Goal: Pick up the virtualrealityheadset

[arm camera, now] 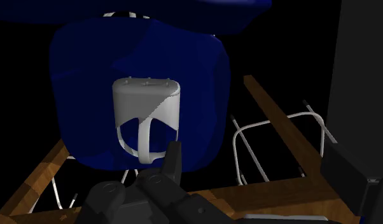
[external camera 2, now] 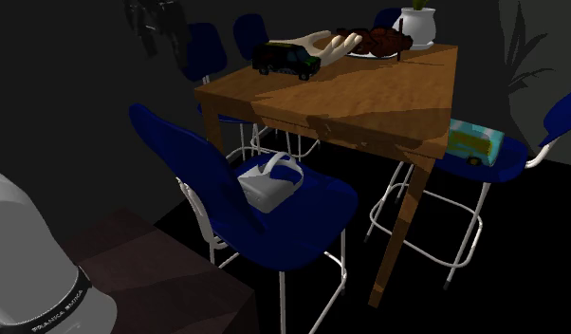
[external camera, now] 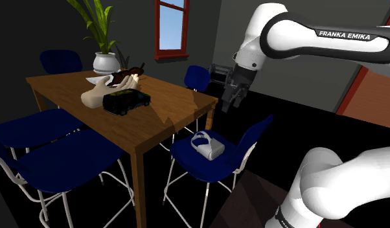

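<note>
The virtual reality headset [external camera: 208, 146] is a white-grey visor with a looped strap. It lies on the seat of a blue chair [external camera: 187, 159] pulled up to the near side of a wooden table. My black gripper [external camera: 227, 100] hangs in the air above and a little behind that chair, open and empty, well clear of the headset. In the wrist view the headset [arm camera: 146, 108] lies ahead of one black finger [arm camera: 174, 159] on the blue seat [arm camera: 88, 76]. The second exterior view shows the headset [external camera 2: 267, 185] resting on the same chair [external camera 2: 317, 223].
The wooden table [external camera: 155, 110] carries a black toy van [external camera: 126, 102], a pale hand-shaped object [external camera: 100, 91] and a potted plant [external camera: 104, 61]. Other blue chairs [external camera: 64, 159] ring the table. A teal and yellow toy van lies on another chair.
</note>
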`<action>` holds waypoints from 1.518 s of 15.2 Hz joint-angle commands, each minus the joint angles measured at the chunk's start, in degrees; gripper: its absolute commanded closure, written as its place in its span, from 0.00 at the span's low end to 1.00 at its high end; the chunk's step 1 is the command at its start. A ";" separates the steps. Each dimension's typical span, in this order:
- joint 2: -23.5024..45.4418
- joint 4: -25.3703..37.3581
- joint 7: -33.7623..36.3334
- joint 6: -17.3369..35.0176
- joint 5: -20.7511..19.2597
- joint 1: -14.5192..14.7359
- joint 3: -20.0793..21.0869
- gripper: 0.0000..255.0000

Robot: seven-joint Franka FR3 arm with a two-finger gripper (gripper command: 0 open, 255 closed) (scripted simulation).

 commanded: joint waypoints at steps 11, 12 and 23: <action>14.00 -4.80 -3.62 18.51 -3.05 -1.93 -4.03 0.00; 15.77 -4.85 -3.97 20.32 -3.25 -2.09 -4.46 0.00; 38.16 -0.29 -8.69 37.99 -2.65 -3.26 -9.01 0.00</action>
